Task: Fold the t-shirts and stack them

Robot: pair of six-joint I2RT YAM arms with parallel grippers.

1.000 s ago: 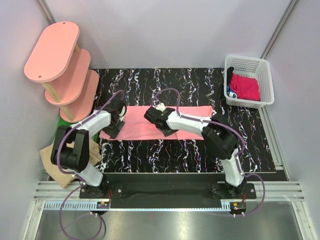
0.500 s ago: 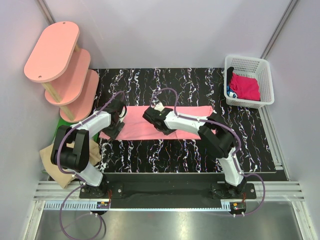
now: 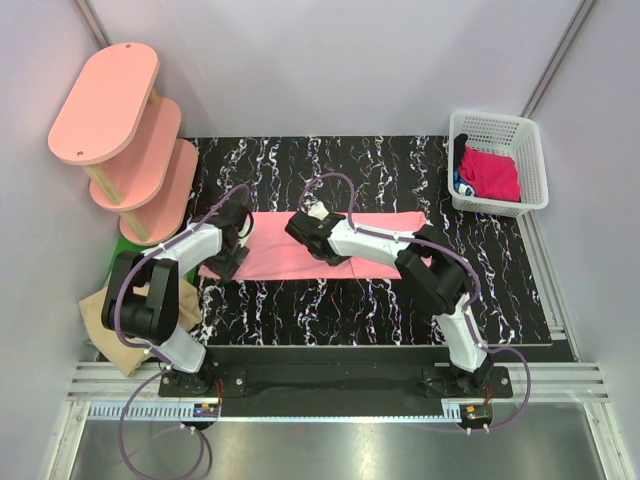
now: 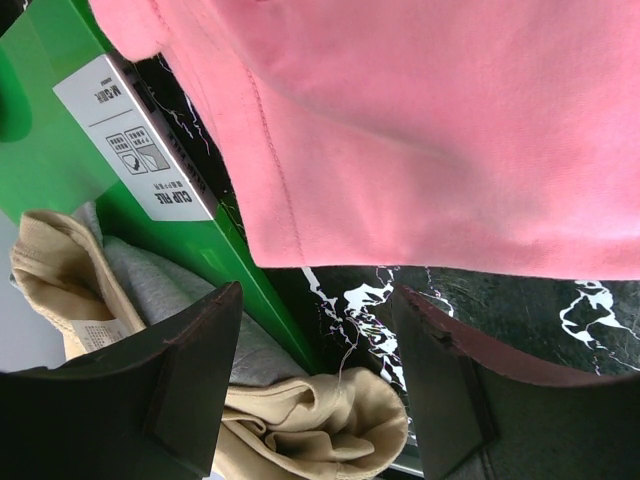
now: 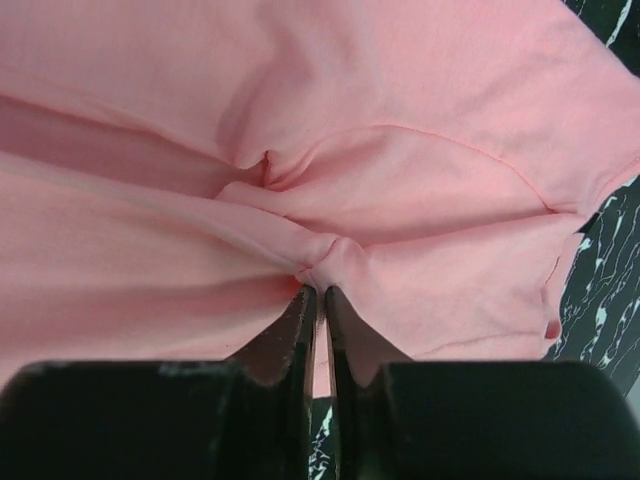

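The salmon-pink t-shirt [image 3: 275,255] lies as a long folded strip across the middle of the black marbled table. My right gripper [image 3: 322,248] is shut on a bunched fold of it [image 5: 330,255] near the strip's middle. My left gripper [image 3: 228,264] is open and empty at the shirt's left end; in the left wrist view its fingers [image 4: 190,380] stand just past the pink hem [image 4: 400,160]. The tan-beige t-shirt [image 3: 110,320] lies crumpled off the table's left edge and shows between the left fingers [image 4: 330,425]. The magenta-red t-shirt [image 3: 490,172] lies in the basket.
The white lattice basket [image 3: 500,120] stands at the back right. A pink oval shelf unit [image 3: 120,130] stands at the back left. A green clip file [image 4: 60,120] and a grey cloth [image 4: 150,290] lie at the table's left edge beside the tan shirt.
My right gripper has shifted slightly left and toward the back, closing on the pink shirt. The left gripper has barely moved.
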